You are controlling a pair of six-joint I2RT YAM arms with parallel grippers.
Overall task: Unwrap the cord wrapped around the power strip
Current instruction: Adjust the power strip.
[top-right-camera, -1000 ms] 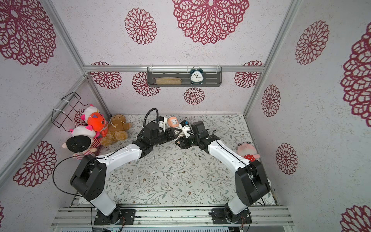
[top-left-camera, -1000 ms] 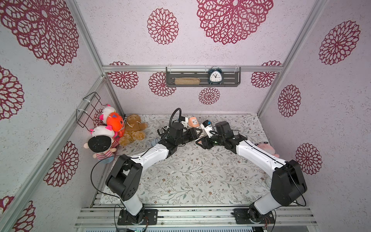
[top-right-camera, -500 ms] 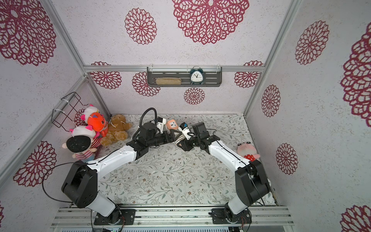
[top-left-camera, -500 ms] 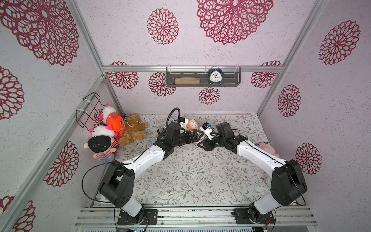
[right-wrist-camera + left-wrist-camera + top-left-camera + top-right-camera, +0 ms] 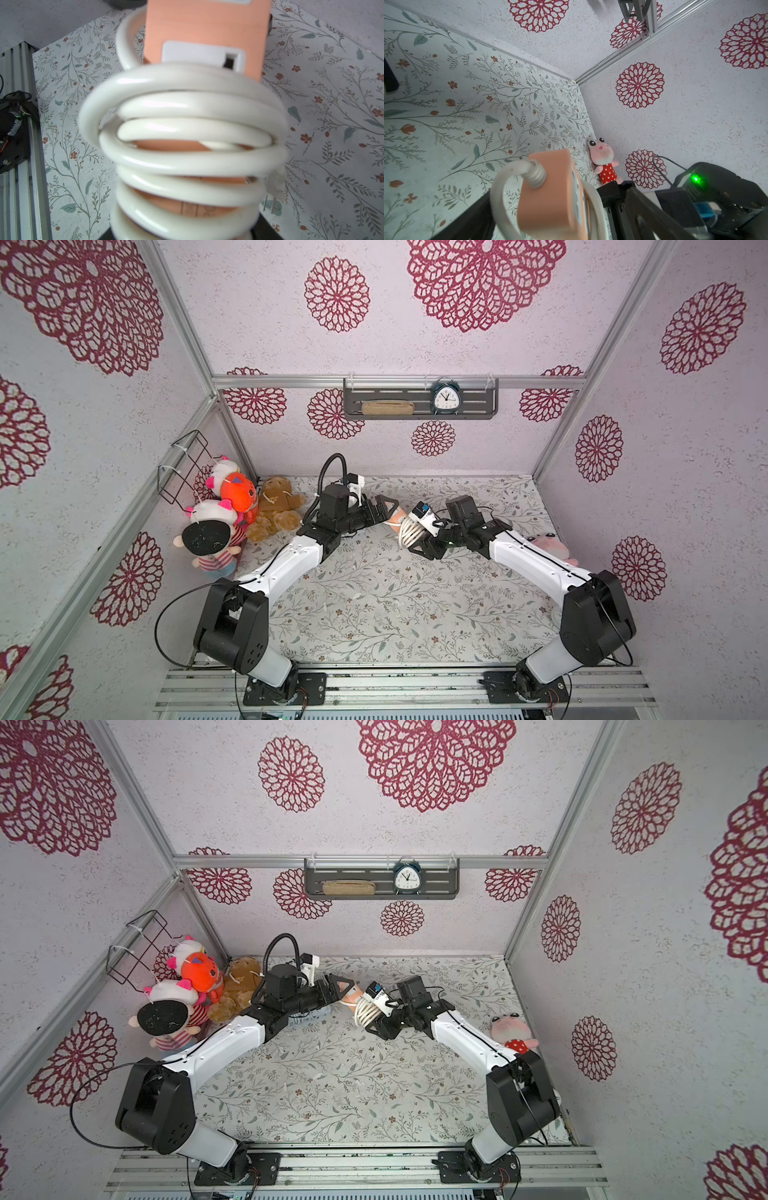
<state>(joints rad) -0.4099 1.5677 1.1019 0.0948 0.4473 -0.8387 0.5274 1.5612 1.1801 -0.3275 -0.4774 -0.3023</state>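
The right gripper (image 5: pixel 424 546) is clamped on the wrapped end of the power strip (image 5: pixel 205 25) and holds it off the table (image 5: pixel 374 605). The cord (image 5: pixel 182 124) coils just ahead of its jaws. Beyond, the left gripper (image 5: pixel 384 510) stands with jaws wide apart about the strip's bare end, gripping nothing. Several turns remain, so unwinding seems barely begun. Next, the left gripper needs a free loop or the plug (image 5: pixel 272 187), which is blurred beside the coils. Whether the right pads press cord or casing is hidden.
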